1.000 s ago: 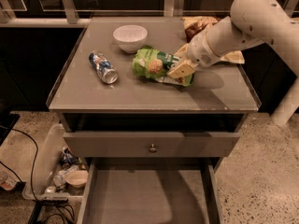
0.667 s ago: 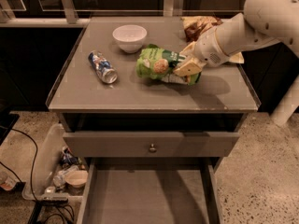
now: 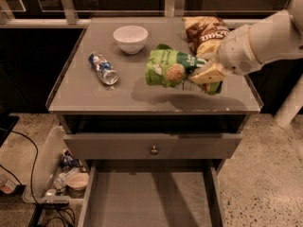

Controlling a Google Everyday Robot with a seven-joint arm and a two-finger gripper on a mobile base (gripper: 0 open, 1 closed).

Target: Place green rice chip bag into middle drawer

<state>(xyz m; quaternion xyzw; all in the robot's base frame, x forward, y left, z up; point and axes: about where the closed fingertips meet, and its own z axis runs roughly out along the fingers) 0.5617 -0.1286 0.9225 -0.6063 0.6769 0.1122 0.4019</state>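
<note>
The grey surface (image 3: 85, 91) of the cabinet takes up most of the view. Below it the middle drawer (image 3: 151, 202) stands pulled out, its flat floor bare, under a closed drawer front (image 3: 109, 146) with a small round knob (image 3: 154, 150). The white arm (image 3: 265, 37) reaches in from the right.

A brown-and-yellow chip bag (image 3: 204, 31) lies at the back of the surface. Just in front of it the green rice chip bag (image 3: 168, 69) hangs above the surface, casting a shadow below. The hand (image 3: 208, 74) is clamped on its right end, over the right front part of the surface. A white bowl (image 3: 130, 38) and a drink can (image 3: 103, 69) sit to the left, well apart from the bag.

The grip is at one end only, so the crinkly bag may well slip or swing on the way down. It also has to clear the front edge of the surface and the closed drawer front. If it catches either, it could drop onto the floor beside the drawer.

Both bags carry white lettering, and the green one shows a pictured round rice cake, but no words can be read.
</note>
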